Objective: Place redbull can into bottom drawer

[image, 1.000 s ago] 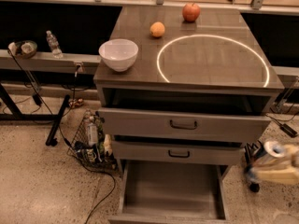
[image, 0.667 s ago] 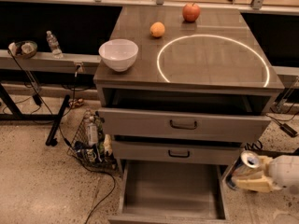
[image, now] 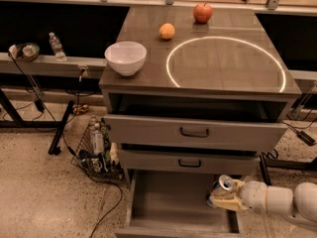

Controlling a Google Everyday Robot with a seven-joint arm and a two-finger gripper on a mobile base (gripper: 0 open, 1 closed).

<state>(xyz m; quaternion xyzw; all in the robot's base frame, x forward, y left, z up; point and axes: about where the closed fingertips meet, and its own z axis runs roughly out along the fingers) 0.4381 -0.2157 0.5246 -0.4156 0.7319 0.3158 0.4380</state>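
Observation:
The redbull can (image: 224, 185), slim with a silver top, is held tilted in my gripper (image: 223, 195) at the lower right. The gripper is shut on it and holds it over the right side of the bottom drawer (image: 168, 202), which is pulled open and shows a plain grey inside. My white arm (image: 282, 200) reaches in from the right edge of the view.
The two upper drawers (image: 193, 131) with dark handles are partly open above. On the cabinet top stand a white bowl (image: 126, 57), an orange (image: 167, 31) and a red apple (image: 202, 12). A wire basket (image: 96, 150) with bottles and cables lies on the floor to the left.
My gripper has carried the can leftward from the right edge of the view to above the right side of the open bottom drawer.

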